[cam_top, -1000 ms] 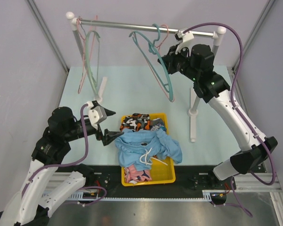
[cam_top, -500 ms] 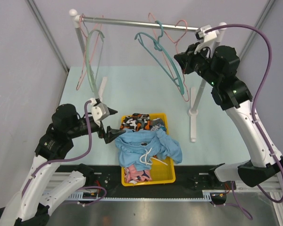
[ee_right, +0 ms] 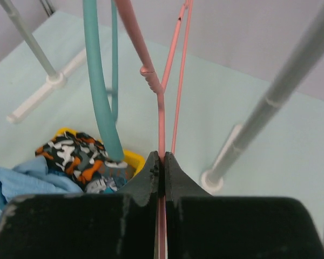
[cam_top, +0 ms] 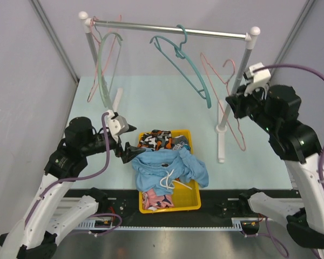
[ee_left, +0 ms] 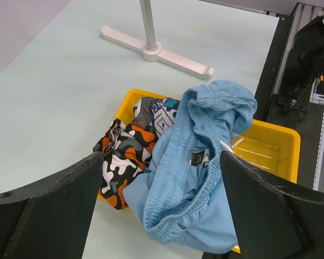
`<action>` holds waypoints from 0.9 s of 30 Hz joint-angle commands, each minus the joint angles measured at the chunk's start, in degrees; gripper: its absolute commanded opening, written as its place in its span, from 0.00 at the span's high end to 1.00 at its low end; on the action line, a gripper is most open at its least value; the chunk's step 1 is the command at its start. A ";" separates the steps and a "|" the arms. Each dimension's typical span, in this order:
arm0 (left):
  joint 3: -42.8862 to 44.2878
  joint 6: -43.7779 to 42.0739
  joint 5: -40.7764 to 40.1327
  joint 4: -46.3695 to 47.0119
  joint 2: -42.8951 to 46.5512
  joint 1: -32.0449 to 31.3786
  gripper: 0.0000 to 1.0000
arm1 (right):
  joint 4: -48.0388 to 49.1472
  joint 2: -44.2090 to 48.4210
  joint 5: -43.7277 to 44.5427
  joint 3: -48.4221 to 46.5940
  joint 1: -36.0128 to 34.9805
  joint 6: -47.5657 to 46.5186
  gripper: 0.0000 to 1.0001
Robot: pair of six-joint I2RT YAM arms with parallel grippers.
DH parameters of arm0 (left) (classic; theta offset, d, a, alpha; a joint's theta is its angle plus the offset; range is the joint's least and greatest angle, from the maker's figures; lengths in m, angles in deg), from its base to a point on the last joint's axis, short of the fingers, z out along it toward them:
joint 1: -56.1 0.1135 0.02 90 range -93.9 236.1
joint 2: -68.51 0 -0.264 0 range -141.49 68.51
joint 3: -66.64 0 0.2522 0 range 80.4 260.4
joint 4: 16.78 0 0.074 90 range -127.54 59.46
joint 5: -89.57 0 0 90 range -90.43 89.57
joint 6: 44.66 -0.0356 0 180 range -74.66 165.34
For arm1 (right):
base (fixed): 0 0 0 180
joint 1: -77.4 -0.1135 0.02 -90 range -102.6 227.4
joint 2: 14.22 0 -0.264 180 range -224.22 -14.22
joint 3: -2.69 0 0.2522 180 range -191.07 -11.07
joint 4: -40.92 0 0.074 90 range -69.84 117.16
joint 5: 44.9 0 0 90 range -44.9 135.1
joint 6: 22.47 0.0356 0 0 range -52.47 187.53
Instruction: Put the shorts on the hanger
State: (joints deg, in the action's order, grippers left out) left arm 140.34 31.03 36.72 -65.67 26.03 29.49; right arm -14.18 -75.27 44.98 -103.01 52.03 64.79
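The light blue shorts (cam_top: 170,167) with a white drawstring lie heaped over the yellow bin (cam_top: 173,204). My left gripper (cam_top: 127,147) is open at their left edge. In the left wrist view the bunched waistband of the shorts (ee_left: 205,156) lies between and beyond my wide-apart fingers (ee_left: 48,216); nothing is gripped. My right gripper (cam_top: 232,103) is shut on the thin pink hanger (cam_top: 238,135), which hangs free of the rail beside the rack's right post. In the right wrist view the jaws of the right gripper (ee_right: 162,159) pinch the wire of the pink hanger (ee_right: 161,110).
A teal hanger (cam_top: 189,73) and a pale green hanger (cam_top: 104,62) hang on the rail (cam_top: 151,26). The rack's right post (cam_top: 229,102) and foot (cam_top: 221,147) stand close to the held hanger. Orange-black-white shorts (cam_top: 154,139) lie at the bin's far end.
My right arm has lifted the pink hanger off the rail and carried it right and down, to the rack's right post. The left gripper has crept slightly toward the shorts, still open.
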 commanded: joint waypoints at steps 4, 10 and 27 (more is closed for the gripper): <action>-2.63 4.54 -0.93 3.58 -0.06 -0.20 0.07 | -17.35 13.31 1.89 7.20 1.01 -6.65 1.00; -3.52 5.95 -2.08 3.41 -0.76 -0.19 0.05 | -30.01 17.19 -6.20 8.80 2.34 -12.89 1.00; -3.60 -7.49 -7.43 -6.79 -3.83 -0.02 0.13 | -45.41 16.43 -34.15 -2.18 0.50 -32.06 1.00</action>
State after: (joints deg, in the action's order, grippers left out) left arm 136.34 28.39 32.83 -70.29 23.87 29.49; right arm -51.12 -55.32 20.11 -101.22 54.02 37.55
